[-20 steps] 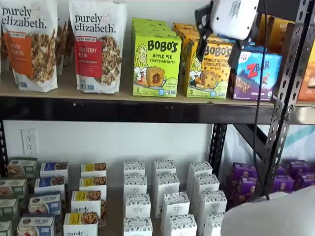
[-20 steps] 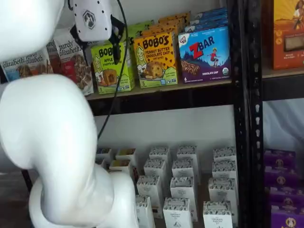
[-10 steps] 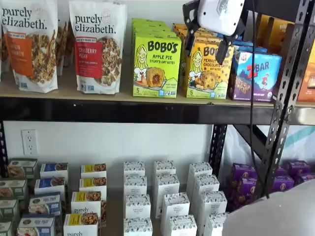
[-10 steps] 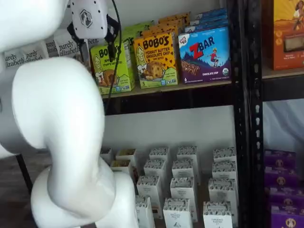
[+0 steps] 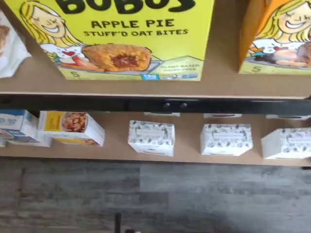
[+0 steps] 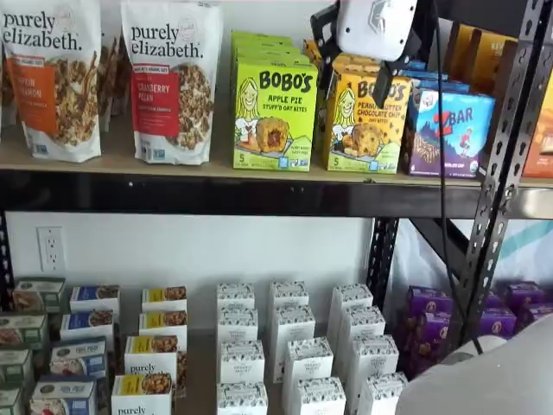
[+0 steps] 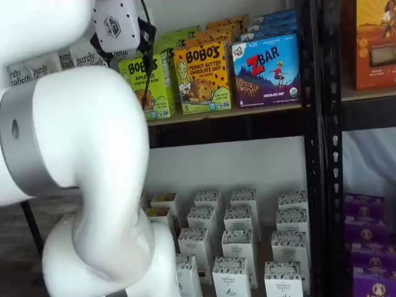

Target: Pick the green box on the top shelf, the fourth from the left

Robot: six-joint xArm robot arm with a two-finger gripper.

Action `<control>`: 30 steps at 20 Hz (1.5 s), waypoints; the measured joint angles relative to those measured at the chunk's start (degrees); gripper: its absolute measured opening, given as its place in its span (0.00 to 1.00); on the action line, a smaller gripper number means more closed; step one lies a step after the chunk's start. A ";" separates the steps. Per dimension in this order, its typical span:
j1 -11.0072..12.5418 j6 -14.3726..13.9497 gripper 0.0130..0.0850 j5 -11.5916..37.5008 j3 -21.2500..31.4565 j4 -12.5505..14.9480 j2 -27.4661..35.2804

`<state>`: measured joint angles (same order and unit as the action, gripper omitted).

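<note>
The green box (image 6: 275,114) stands upright at the front of the top shelf (image 6: 173,164), with "BOBO'S APPLE PIE" on its face. It also shows in a shelf view (image 7: 151,83), partly hidden by my arm, and in the upper part of the wrist view (image 5: 121,39), cut off at the top. My gripper (image 6: 354,73) hangs in front of the yellow-orange Bobo's box (image 6: 367,125), just right of the green box and a little above it. Its two black fingers are apart with nothing between them. The gripper (image 7: 124,54) shows in both shelf views.
Two purely elizabeth bags (image 6: 171,82) stand left of the green box and a blue ZBar box (image 6: 449,130) stands right of the yellow-orange one. A black steel upright (image 6: 505,156) rises at the right. Rows of white cartons (image 6: 289,346) fill the lower shelf. My white arm (image 7: 80,161) blocks much of a shelf view.
My gripper has moved left and slightly up, from in front of the ZBar and yellow-orange boxes toward the green box. The arm has swung further across a shelf view.
</note>
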<state>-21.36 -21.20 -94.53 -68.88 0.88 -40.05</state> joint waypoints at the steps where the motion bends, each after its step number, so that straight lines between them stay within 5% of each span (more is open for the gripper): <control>1: 0.20 0.15 1.00 0.48 0.17 -0.47 0.03; 13: -0.45 -0.19 1.00 7.30 -0.95 1.49 3.46; 30: -0.92 -0.74 1.00 7.30 -8.43 1.14 12.21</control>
<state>-22.28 -21.94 -87.23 -77.31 2.01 -27.84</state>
